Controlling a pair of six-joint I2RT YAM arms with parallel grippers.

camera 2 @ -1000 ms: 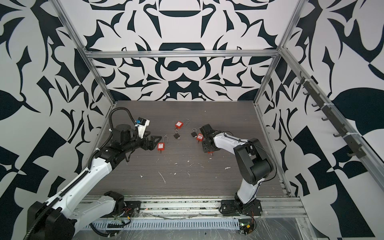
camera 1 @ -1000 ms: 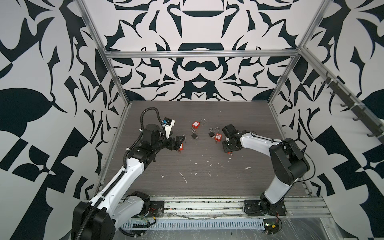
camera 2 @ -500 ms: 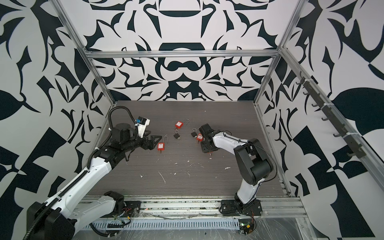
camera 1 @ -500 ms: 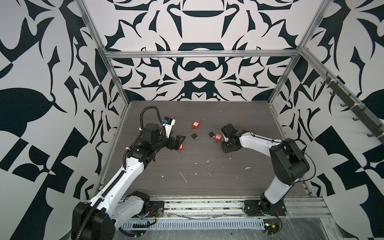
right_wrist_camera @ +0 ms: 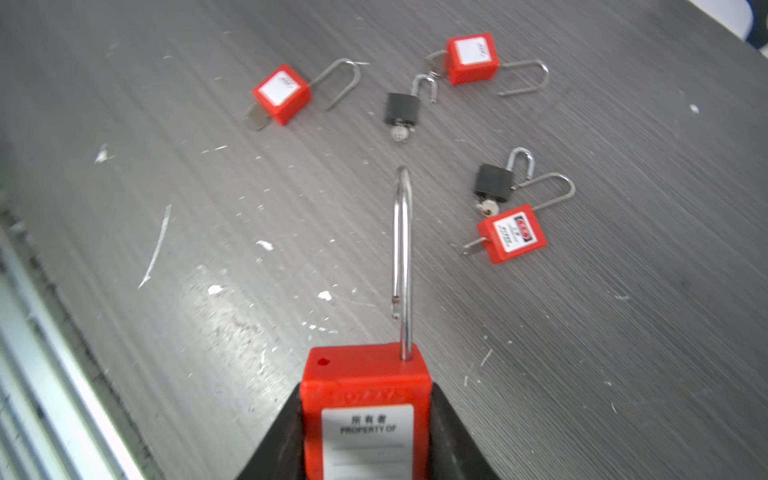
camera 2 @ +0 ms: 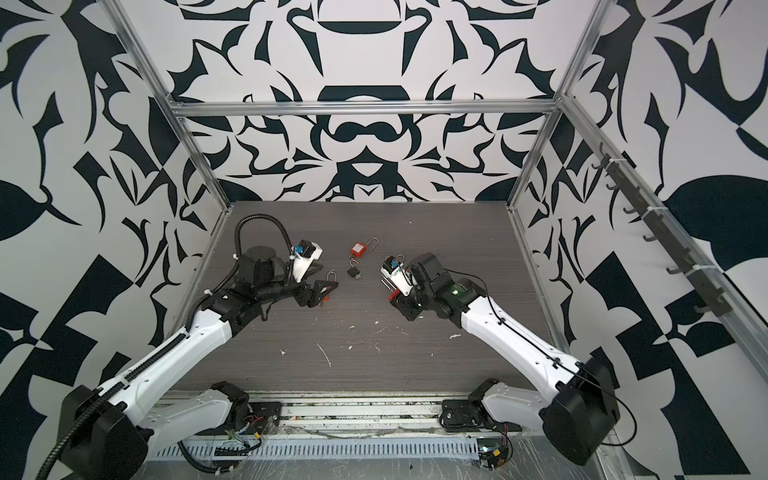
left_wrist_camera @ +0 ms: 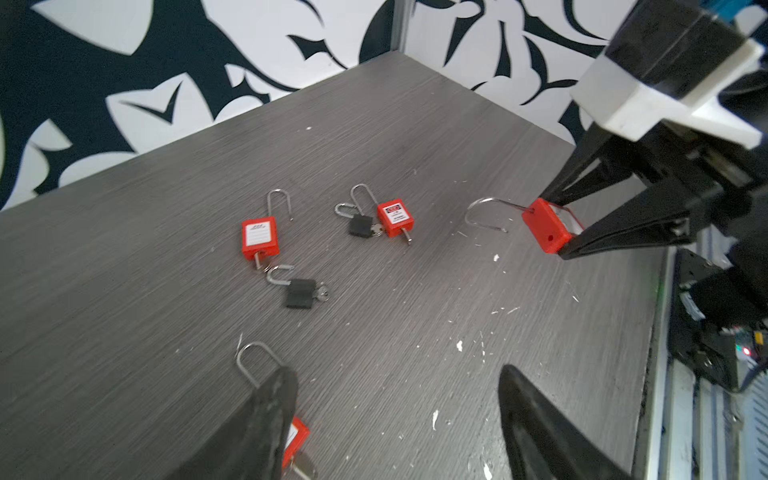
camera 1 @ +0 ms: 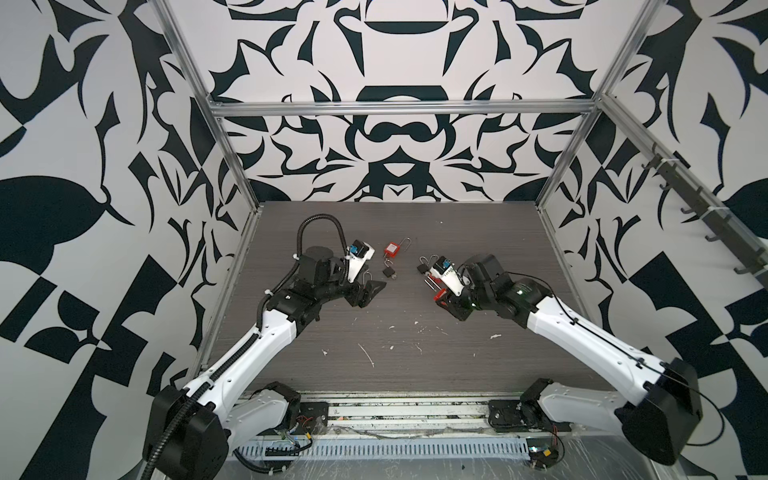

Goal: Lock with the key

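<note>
The right gripper is clamped on a red padlock. Its two black fingers press the narrow sides of the body. The steel shackle is swung open, with its free end out of the hole in the body's top, and it points toward the middle of the desk. This padlock is right of the desk's middle. Its keyhole end is hidden between the fingers, so I cannot tell whether a key is in it.

The left gripper is spread wide and holds nothing. A second red padlock lies flat on the desk toward the left edge, under one finger. Its own shackle shows past that fingertip, and its body peeks out inside the gap, with a key sticking out of its base. The finger is well above it and does not touch it.

Between the arms, toward the back edge, lies a third red padlock, with a small black padlock just in front of it. Another black padlock and a fourth red padlock lie close together near the right gripper.
</note>
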